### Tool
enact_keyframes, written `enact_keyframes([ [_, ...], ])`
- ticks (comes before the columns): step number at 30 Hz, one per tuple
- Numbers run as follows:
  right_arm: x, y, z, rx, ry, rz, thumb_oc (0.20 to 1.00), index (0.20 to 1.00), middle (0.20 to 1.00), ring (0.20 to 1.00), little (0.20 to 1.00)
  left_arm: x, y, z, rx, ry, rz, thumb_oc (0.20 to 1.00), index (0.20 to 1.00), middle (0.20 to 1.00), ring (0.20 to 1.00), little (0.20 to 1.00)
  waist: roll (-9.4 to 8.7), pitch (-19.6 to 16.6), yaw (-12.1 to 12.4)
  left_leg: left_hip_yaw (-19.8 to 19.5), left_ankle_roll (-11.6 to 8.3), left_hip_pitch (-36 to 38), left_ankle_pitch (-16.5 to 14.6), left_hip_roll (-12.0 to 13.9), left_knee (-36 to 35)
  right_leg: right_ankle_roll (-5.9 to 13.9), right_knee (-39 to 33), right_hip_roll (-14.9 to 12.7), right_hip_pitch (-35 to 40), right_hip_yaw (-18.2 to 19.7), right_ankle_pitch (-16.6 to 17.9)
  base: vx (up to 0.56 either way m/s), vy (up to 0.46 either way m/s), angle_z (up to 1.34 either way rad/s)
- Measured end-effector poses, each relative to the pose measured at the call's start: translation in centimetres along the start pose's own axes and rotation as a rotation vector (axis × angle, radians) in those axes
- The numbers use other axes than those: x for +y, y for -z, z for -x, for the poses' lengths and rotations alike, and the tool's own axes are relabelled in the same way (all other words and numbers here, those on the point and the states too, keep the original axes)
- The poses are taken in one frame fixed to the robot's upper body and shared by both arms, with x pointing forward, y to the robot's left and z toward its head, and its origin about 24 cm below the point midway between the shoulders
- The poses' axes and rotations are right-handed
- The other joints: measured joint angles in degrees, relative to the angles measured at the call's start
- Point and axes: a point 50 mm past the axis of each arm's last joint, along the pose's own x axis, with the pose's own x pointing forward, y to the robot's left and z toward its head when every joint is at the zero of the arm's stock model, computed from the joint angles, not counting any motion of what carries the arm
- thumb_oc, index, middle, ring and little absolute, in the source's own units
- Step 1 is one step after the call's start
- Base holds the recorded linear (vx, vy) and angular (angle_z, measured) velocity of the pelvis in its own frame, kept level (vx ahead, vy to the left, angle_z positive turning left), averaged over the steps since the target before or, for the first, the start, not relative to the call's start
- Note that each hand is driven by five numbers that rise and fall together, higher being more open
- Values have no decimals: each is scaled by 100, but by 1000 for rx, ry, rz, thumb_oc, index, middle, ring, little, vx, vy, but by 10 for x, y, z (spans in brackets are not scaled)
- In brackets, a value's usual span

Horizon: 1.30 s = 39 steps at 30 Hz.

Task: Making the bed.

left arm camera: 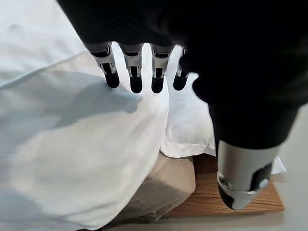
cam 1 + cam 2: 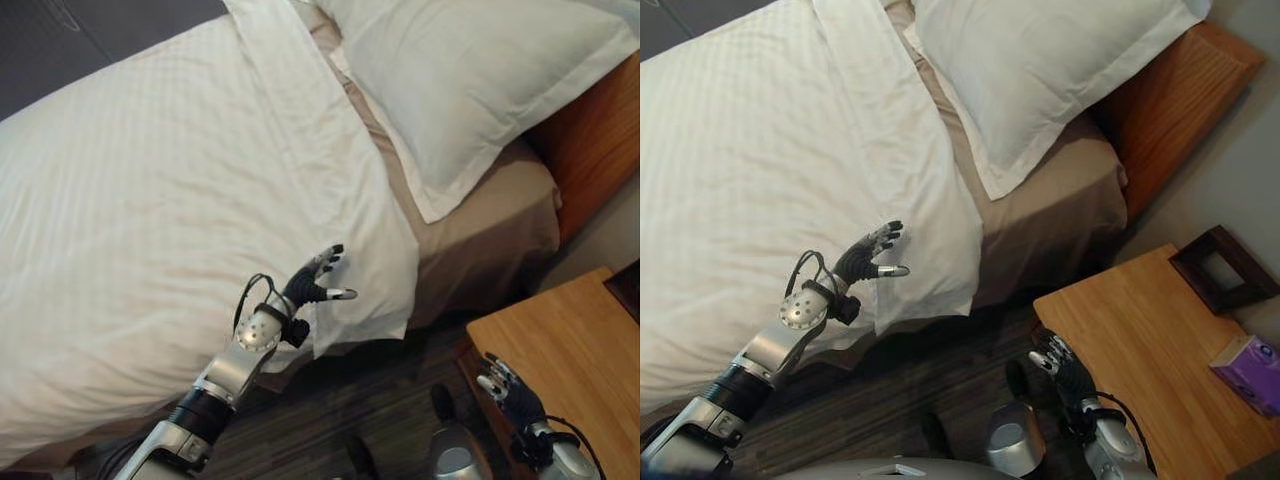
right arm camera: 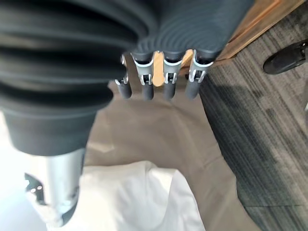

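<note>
A white duvet (image 2: 170,190) covers most of the bed, its folded top edge running toward the pillow (image 2: 470,80) at the head. The duvet's near corner (image 2: 370,300) hangs over the bed's side above the tan sheet (image 2: 480,240). My left hand (image 2: 312,280) hovers open just over that corner, fingers straight and spread, holding nothing; its fingertips (image 1: 135,84) reach over the white cloth. My right hand (image 2: 1065,370) hangs open and idle low beside the wooden nightstand (image 2: 1150,340).
A wooden headboard (image 2: 1170,110) stands at the bed's head. On the nightstand lie a dark picture frame (image 2: 1223,268) and a purple tissue box (image 2: 1248,372). Dark striped carpet (image 2: 940,380) runs between bed and nightstand.
</note>
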Motion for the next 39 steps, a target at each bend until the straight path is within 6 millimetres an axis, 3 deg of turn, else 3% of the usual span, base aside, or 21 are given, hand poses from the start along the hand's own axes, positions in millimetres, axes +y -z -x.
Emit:
enact_keyframes([
  [9, 0, -13, -11, -45, 4, 14, 1000, 1000, 1000, 1000, 1000, 13, -11, -1, -38, -62, -103, 1000, 1000, 1000, 1000, 1000, -52, 256, 13, 257, -32, -115, -29, 9, -8, 32, -1, 27, -265, 264, 37, 11, -9, -15],
  [15, 4, -24, -18, -88, -16, 29, 1000, 1000, 1000, 1000, 1000, 15, -35, 0, -187, -70, 95, 1000, 1000, 1000, 1000, 1000, -58, 295, 24, 270, -36, -108, -31, 32, -7, -12, 0, 47, -260, 267, 70, 23, -6, -1],
  [20, 4, -34, -22, -133, -7, 35, 1000, 1000, 1000, 1000, 1000, 13, -44, 0, -231, -54, 170, 1000, 1000, 1000, 1000, 1000, -62, 300, 32, 163, -35, -23, -30, 40, -8, -13, -1, 51, -115, 163, 69, 27, -5, 11],
  [23, 4, -55, -31, -201, -8, 56, 1000, 1000, 1000, 1000, 1000, 11, -52, 1, -276, -23, 197, 1000, 1000, 1000, 1000, 1000, -60, 299, 158, 127, -45, 41, -40, 36, -10, -8, -1, 40, 8, 130, 62, 39, 1, 7],
  [26, -5, -91, -40, -306, 37, 108, 1000, 1000, 1000, 1000, 1000, 11, -56, 2, -299, -3, 246, 1000, 1000, 1000, 1000, 1000, -51, 291, 212, -6, -43, 110, -39, 28, -10, -9, -1, 22, 164, -3, 29, 19, -2, 19],
  [30, -5, -161, -52, -487, 58, 160, 1000, 1000, 1000, 1000, 1000, 14, -47, 9, -288, -29, 383, 1000, 1000, 1000, 1000, 1000, -51, 285, 396, -43, 1, 161, -1, 26, -6, -23, 0, 23, 219, -35, 41, -15, -8, 7],
  [31, -5, -186, -51, -576, 60, 159, 1000, 1000, 1000, 1000, 1000, 17, -41, 14, -279, -69, 447, 1000, 1000, 1000, 1000, 1000, -45, 260, 542, -103, 19, 194, 15, 39, -3, -26, 0, 30, 269, -92, 41, -16, -8, 13],
  [34, 10, -227, -52, -685, 23, 153, 1000, 1000, 1000, 1000, 1000, 34, -26, 37, -275, -212, 571, 1000, 1000, 1000, 1000, 1000, -47, 256, 650, -148, 15, 222, 19, 58, -1, -44, 0, 47, 342, -143, 29, -8, -15, 11],
  [35, 19, -244, -51, -748, -2, 141, 1000, 1000, 1000, 1000, 1000, 44, -14, 49, -241, -292, 575, 1000, 1000, 1000, 1000, 1000, -54, 225, 809, -192, -5, 260, 54, 71, 22, -52, 0, 55, 393, -194, 24, -8, -22, 14],
  [37, 36, -260, -52, -795, -66, 122, 1000, 1000, 1000, 1000, 1000, 57, -1, 64, -208, -399, 582, 1000, 1000, 1000, 1000, 1000, -58, 215, 887, -292, -17, 276, 67, 83, 25, -73, 0, 66, 433, -270, 11, -10, -34, 24],
  [39, 49, -265, -56, -790, -113, 91, 1000, 1000, 1000, 1000, 1000, 62, 13, 76, -160, -471, 590, 1000, 1000, 1000, 1000, 1000, -62, 99, 1157, -416, -13, 205, 87, 100, -2, -85, -1, 73, 452, -383, -9, -18, -39, 31],
])
